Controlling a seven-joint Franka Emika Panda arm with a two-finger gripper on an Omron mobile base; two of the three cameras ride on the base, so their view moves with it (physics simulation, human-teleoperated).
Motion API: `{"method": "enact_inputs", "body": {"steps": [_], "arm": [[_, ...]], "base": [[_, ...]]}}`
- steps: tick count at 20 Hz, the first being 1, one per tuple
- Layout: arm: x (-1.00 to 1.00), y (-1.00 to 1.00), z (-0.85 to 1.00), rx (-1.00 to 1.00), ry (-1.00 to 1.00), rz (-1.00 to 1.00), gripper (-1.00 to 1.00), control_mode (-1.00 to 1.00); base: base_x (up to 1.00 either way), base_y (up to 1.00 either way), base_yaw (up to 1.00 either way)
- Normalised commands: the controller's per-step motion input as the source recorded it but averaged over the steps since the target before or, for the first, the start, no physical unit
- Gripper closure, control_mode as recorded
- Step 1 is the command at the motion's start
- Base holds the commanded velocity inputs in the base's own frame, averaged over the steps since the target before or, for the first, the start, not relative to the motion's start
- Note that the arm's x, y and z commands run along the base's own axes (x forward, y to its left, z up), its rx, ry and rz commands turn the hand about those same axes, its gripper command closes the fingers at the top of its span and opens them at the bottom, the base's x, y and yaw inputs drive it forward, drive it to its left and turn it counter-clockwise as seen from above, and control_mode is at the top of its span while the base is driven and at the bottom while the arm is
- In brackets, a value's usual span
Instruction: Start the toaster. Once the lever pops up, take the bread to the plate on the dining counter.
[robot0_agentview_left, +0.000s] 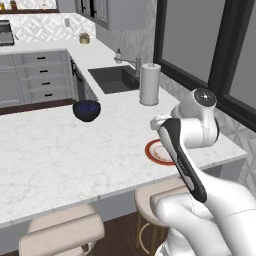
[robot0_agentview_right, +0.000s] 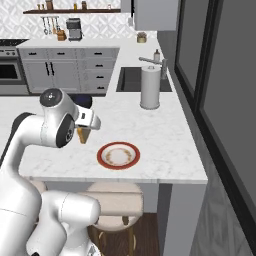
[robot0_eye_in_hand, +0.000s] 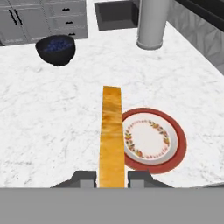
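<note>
My gripper (robot0_eye_in_hand: 111, 178) is shut on the bread (robot0_eye_in_hand: 111, 131), a golden-orange slice seen edge-on that sticks out straight ahead between the fingers. It hangs above the dining counter (robot0_eye_in_hand: 52, 122), with its right side over the left rim of the plate (robot0_eye_in_hand: 153, 140). The plate (robot0_agentview_right: 118, 155) has a red-orange rim and lies near the counter's front edge. From the right base view, the bread (robot0_agentview_right: 84, 135) hangs under the hand, left of the plate. The arm partly covers the plate (robot0_agentview_left: 157, 151) in the left base view. The grey coffee machine stands far off on the back worktop.
A dark blue bowl (robot0_eye_in_hand: 55, 49) sits on the counter beyond and left of the bread. A paper towel roll (robot0_agentview_right: 150, 87) stands upright by the sink (robot0_agentview_left: 112, 79). Padded stools (robot0_agentview_left: 62, 232) are tucked under the counter's near edge. Dark windows line the right wall.
</note>
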Motion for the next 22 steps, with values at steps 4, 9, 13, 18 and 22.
{"method": "enact_inputs", "body": {"steps": [4,9,13,18,22], "arm": [[0.38,-0.21,-0.31,0.00,0.05,0.09,1.00,-1.00],[0.41,-0.38,-0.45,0.03,0.14,0.07,1.00,-1.00],[0.46,-0.15,-0.61,0.00,0.13,0.07,1.00,-1.00],[0.37,-0.02,-0.36,0.00,0.12,0.08,1.00,-1.00],[0.30,-0.03,-0.26,0.00,0.04,0.14,1.00,-1.00]], "base": [[0.00,0.00,0.00],[0.00,0.00,0.00],[0.00,0.00,0.00],[0.00,0.00,0.00],[0.00,0.00,0.00]]}}
